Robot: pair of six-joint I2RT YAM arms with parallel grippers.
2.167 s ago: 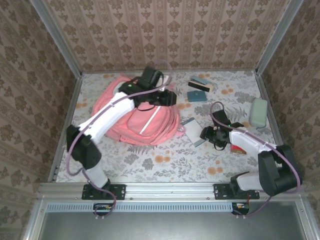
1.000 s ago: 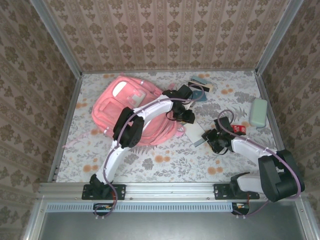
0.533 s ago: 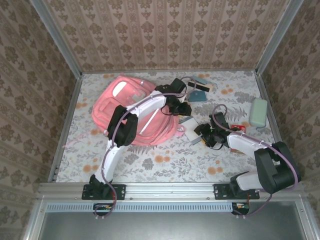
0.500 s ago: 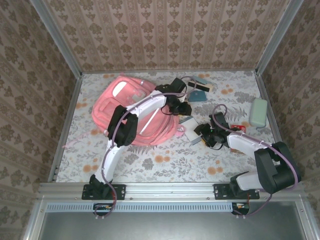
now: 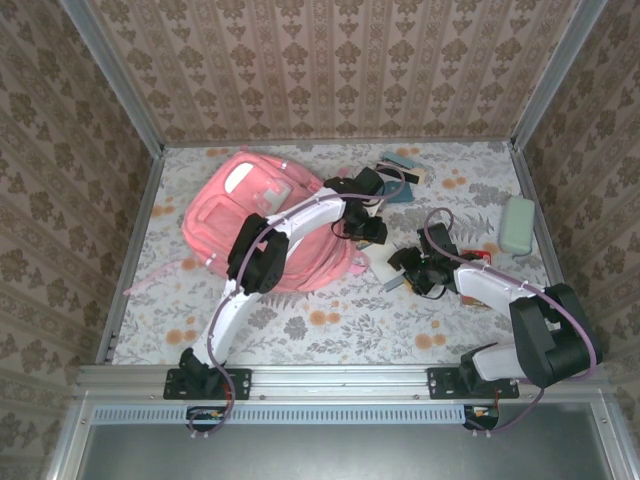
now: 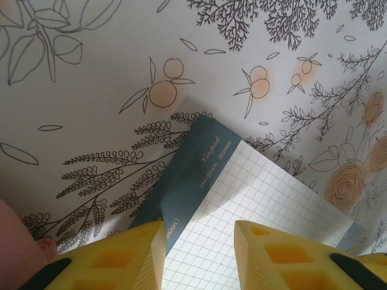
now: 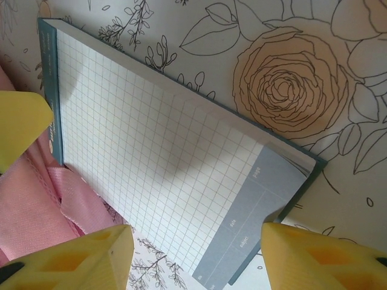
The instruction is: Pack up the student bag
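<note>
1. Bag (image 5: 215, 225): pink, lying flat on the left half of the floral table (image 5: 330, 330), with a white-trimmed pocket facing up. The left arm reaches across it. A pink corner shows at the lower left of the left wrist view. Pink straps show at the lower left of the right wrist view, just beside the notepad.
2. Left gripper (image 5: 370, 232): just off the bag's right edge, above the notepad. In its wrist view the yellow fingers (image 6: 142, 244) stand apart, open, with the pad's teal binding edge and grid page seen between them. Whether they touch the pad cannot be told.
3. Notepad (image 7: 163, 151): grid-ruled and teal-edged, flat on the table between the two grippers, one corner by the bag.
4. Books (image 5: 398, 180): teal, at the far side beyond the grippers.
5. Right gripper (image 7: 193, 241): open, fingers wide apart astride the pad's near end, nothing clamped.
6. Case (image 5: 517, 225): pale green, near the right wall, well apart from the rest.
</note>
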